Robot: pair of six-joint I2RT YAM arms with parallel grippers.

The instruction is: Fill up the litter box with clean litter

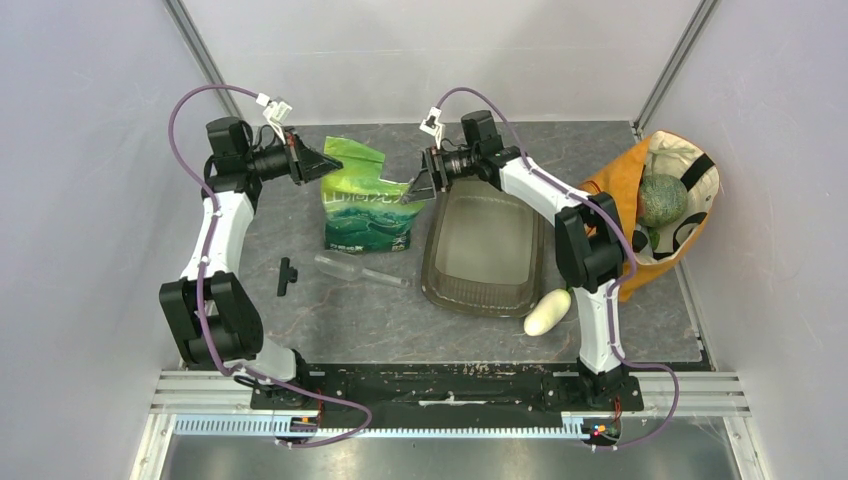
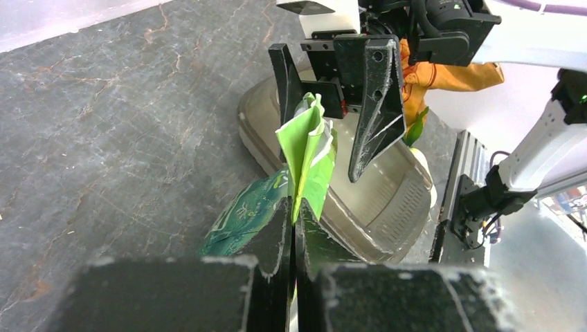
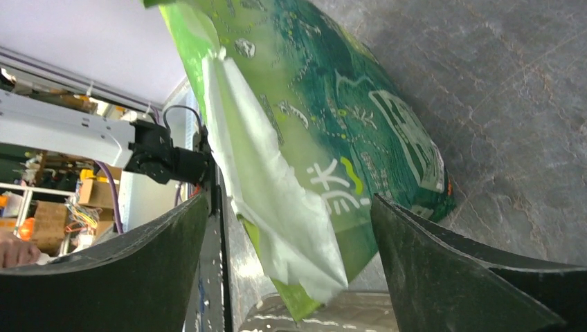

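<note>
Two arms stand at the bottom edge of the overhead view, one on each side, over a grey stone-patterned table (image 1: 330, 330).

Nearest to them, at lower right, lies one smooth white oval vegetable (image 1: 547, 312), just beside the near right corner of the litter box. At lower left lie one small black plastic piece (image 1: 287, 276) and one clear plastic tube-like item (image 1: 362, 270). I cannot tell what either of them is.

One litter box (image 1: 485, 250), smoky and translucent, sits right of centre with its long side running away from the arms and its floor in plain sight. One green printed pouch (image 1: 368, 205) stands just left of it, its base on the table.

Both grippers meet at the pouch's top. The left gripper (image 1: 335, 163) has its fingers pressed together on the crumpled upper left corner of the pouch. The right gripper (image 1: 418, 188) is spread wide at the upper right corner. In the right wrist view the pouch's folded white-lined edge hangs between the two fingers, not clamped.

One orange-and-cream fabric bag (image 1: 610, 175) lies open at the right edge of the table. It holds one round mottled green melon-like fruit (image 1: 662, 200) and something leafy that I cannot make out.
</note>
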